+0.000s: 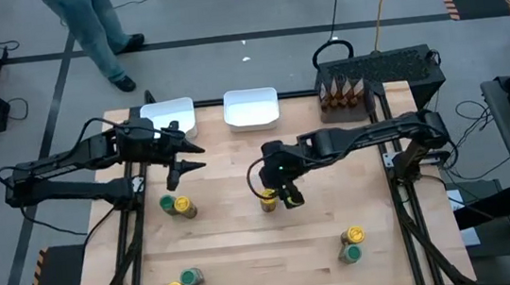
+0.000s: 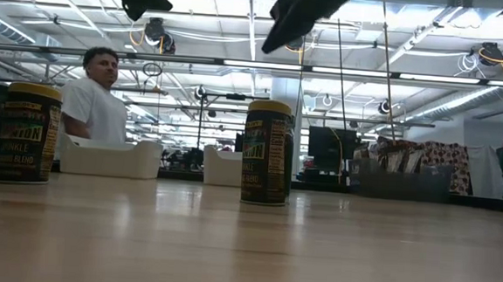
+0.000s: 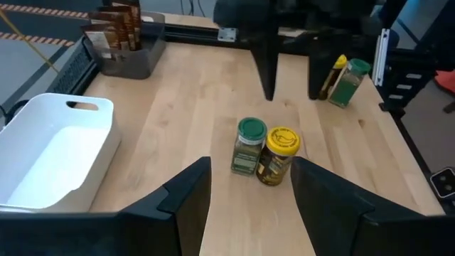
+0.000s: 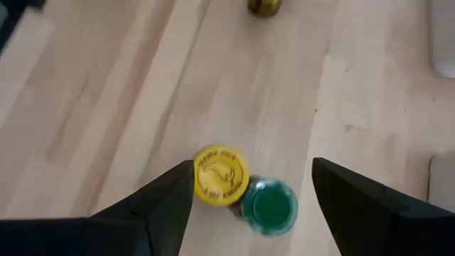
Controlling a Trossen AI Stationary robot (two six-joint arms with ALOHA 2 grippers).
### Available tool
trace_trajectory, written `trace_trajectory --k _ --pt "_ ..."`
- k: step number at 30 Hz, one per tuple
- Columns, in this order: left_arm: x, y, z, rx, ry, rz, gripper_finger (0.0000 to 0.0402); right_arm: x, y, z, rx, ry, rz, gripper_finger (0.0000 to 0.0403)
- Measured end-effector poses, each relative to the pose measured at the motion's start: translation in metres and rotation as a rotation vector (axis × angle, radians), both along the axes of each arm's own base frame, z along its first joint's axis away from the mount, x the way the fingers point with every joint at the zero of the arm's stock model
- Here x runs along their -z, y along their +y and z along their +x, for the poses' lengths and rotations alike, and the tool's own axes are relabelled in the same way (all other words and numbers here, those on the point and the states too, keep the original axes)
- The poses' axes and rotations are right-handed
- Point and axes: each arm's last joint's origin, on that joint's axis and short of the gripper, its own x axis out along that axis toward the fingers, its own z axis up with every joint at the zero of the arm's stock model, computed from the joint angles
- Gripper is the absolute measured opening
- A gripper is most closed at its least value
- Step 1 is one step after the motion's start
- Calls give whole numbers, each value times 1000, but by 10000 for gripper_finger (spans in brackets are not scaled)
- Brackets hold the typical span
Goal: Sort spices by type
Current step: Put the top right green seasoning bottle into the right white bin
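Spices stand in green-and-yellow pairs on the table [image 1: 247, 248]. One yellow-lidded jar [image 4: 221, 175] touches a green-lidded jar [image 4: 269, 206] mid-table, beneath the right claw [image 4: 252, 199], whose fingers are spread, gripping nothing. The left claw [image 1: 190, 161] hovers spread above bare table.

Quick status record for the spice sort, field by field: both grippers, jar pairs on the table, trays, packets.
left gripper: open, above table near the left tray
right gripper: open, over the centre pair of jars, touching neither
other jar pairs: left-centre, front left, front right; each one yellow lid, one green
white trays: two at far edge, no jars inside
packets: in dark holder, far right
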Motion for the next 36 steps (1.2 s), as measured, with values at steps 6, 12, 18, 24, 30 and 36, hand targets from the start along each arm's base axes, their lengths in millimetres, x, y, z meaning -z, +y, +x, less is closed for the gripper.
trace_trajectory --k 6,12,18,24,30,36 --pt "2 0 -1 -2 22 -11 199 19 -20 7 -32 77 21 268" --pt "2 0 -1 -4 22 -12 199 21 -35 6 -80 97 -17 268" --pt "2 0 -1 -14 23 -3 199 28 -42 6 -143 133 -49 268" --pt "2 1 -1 -25 20 7 199 45 -43 14 -197 169 -50 267" --pt "2 1 0 -29 22 8 199 50 -43 16 -225 176 -60 267" --pt "2 1 -1 -37 22 11 199 60 -43 20 -228 198 -58 267"
